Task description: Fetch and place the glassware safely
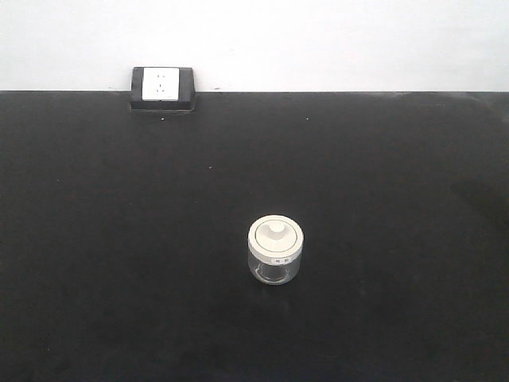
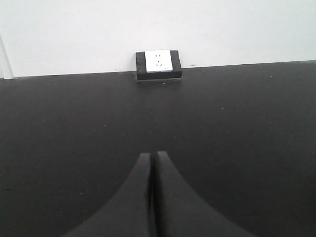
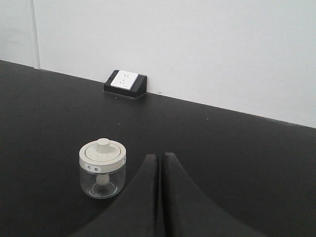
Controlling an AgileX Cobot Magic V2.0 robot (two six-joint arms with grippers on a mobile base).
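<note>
- The bench (image 1: 95, 239) is flat and black. A plain white wall (image 1: 318, 40) stands behind it.
- A little black box with a white socket (image 1: 162, 87) sits at the back edge of the bench, right by the wall.
- The glass jar (image 1: 275, 251) stands upright on the bench, near the middle and well apart from the socket. Its lid (image 1: 275, 236) is round and cream-white, with a knob on top and a small label on the rim.
- Bare black bench lies all around the jar.
- The front view shows the jar and socket but no claws.
- The left claw (image 2: 151, 158) is squeezed closed, its two tips touching, with nothing in it. Its view shows the socket but not the jar.
- The right claw (image 3: 159, 157) is squeezed closed too, and holds nothing. In its view the jar sits just left of the tips, not touching them.
</note>
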